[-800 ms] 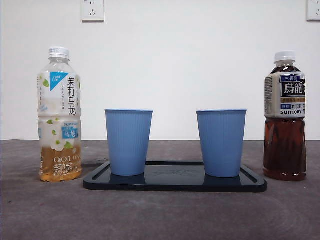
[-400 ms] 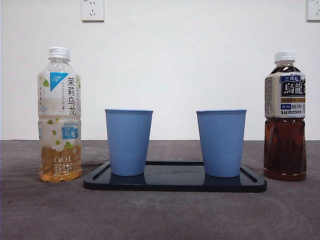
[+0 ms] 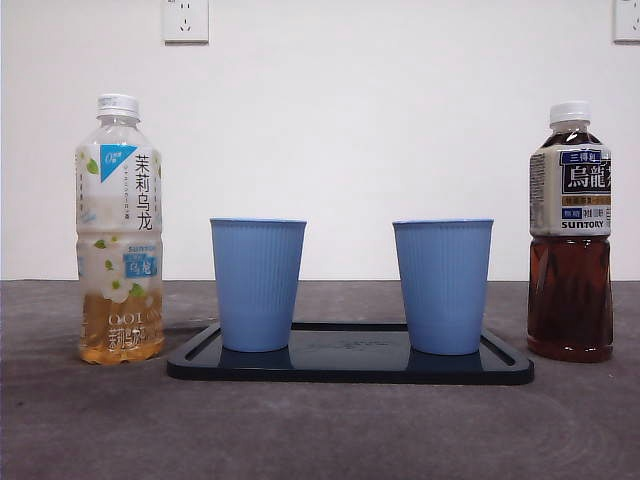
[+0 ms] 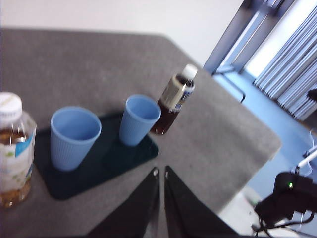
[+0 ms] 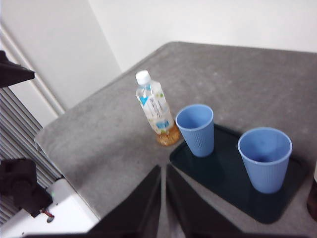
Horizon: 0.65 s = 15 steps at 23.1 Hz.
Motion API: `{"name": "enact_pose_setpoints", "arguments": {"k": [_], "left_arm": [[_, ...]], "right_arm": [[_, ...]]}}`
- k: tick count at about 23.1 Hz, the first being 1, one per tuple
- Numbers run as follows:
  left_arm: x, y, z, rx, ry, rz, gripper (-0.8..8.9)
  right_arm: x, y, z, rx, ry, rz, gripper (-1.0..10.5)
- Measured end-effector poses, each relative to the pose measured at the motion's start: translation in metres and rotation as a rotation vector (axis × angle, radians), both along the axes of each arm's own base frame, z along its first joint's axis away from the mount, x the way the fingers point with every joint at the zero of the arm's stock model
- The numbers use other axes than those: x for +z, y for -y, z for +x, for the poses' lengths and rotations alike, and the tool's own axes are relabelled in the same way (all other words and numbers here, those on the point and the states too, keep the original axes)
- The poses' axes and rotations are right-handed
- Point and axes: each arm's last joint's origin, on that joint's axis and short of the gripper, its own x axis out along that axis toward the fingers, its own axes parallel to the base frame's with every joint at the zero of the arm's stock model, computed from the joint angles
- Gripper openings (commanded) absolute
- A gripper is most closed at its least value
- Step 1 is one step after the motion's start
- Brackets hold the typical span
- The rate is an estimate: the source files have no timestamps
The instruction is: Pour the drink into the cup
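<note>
Left gripper (image 4: 160, 172): I see it held high over the bench, off one corner, fingers (image 4: 152, 184) together with only a thin slit between the tips, holding nothing.

Right gripper (image 5: 163, 168): held high off another corner of the bench, fingers (image 5: 174, 181) likewise together and empty. Neither arm shows in the front view.

Bench (image 3: 320, 430): grey, felt-like top, with a rounded corner visible in each wrist view.

Tray (image 3: 350, 366): dark, shallow, rectangular, lying flat in the middle of the bench.

Left cup (image 3: 258, 284): blue, ribbed, upright on the tray's left half in the front view, open mouth up.

Right cup (image 3: 442, 286): same make, upright on the tray's right half, apart from the first. In the wrist views I see no drink in either cup.

Pale tea bottle (image 3: 119, 230): white cap on, upright on the bench just beside the tray's left end; amber liquid fills only the lower part.

Dark tea bottle (image 3: 570, 235): white cap on, upright just beside the tray's right end; brown liquid up to the label.

Room: plain white wall behind the bench with a socket (image 3: 185, 20) high up; blue-grey curtains (image 4: 292, 64) beyond the bench in the left wrist view.
</note>
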Motion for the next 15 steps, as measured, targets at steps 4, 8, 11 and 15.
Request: {"name": "enact_pose_setpoints", "arguments": {"k": [4, 8, 11, 15], "left_arm": [[-0.0003, 0.0010, 0.0034, -0.004, -0.001, 0.009, 0.30], [0.0010, 0.0010, 0.0033, -0.007, 0.019, 0.008, 0.67], [0.0020, 0.0012, 0.0036, -0.008, 0.031, 0.005, 2.58], [0.0023, 0.0012, 0.0037, -0.008, 0.035, 0.005, 5.20]], "right_arm": [[-0.0009, 0.0005, 0.0002, -0.017, 0.003, -0.018, 0.1], [-0.0009, 0.0005, 0.0002, -0.016, 0.006, -0.020, 1.0], [-0.0009, 0.0005, 0.0002, -0.016, 0.006, -0.020, 2.8], [-0.0009, 0.0005, 0.0002, -0.016, 0.006, -0.020, 4.7]]}}
